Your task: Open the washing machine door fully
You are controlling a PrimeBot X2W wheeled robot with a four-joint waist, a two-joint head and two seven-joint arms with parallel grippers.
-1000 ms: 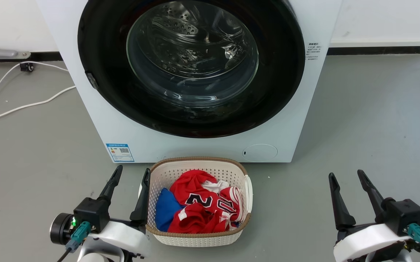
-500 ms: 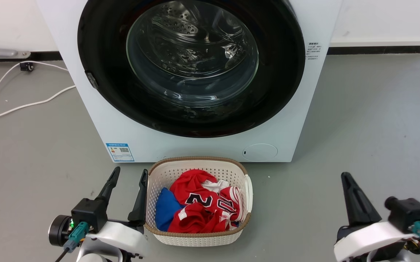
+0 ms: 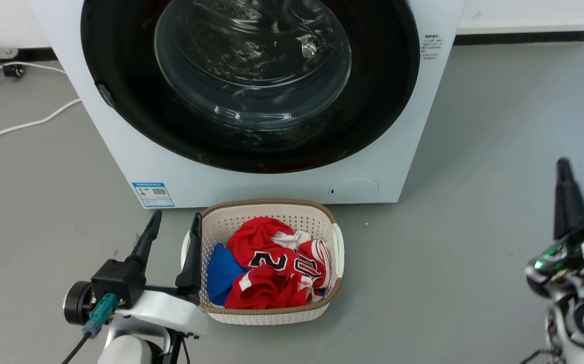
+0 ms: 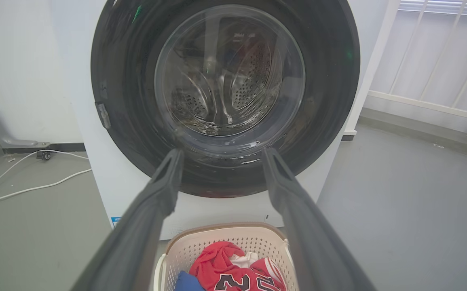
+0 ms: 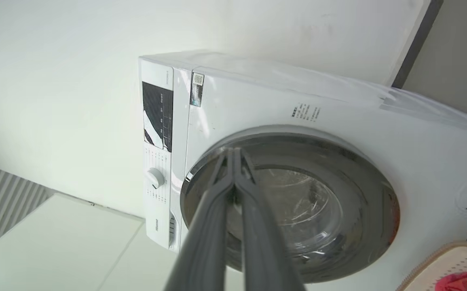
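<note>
Round glossy black washing machine door (image 3: 251, 65) – closed | left gripper (image 3: 176, 218) – fingers spread | right gripper (image 5: 232, 152) – fingers pressed together

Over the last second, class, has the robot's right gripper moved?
Yes: the right gripper has gone forward and rightward, away from the white perforated laundry basket, fingers now closed.

Light bright, even, diffuse; shadows soft, one faint patch on the floor (image 3: 474, 151) along the laundry basket (image 3: 266, 317). White streak glare on the glass of the washing machine door (image 3: 251, 65). Head view: right gripper (image 3: 564, 167) and wrist slightly smeared. Wrist views: own fingers (image 4: 148, 226) soft, out of focus. Right wrist view pale, wall (image 5: 55, 81) nearly washed out. Left wrist view: straight lines bow near edges.
</note>
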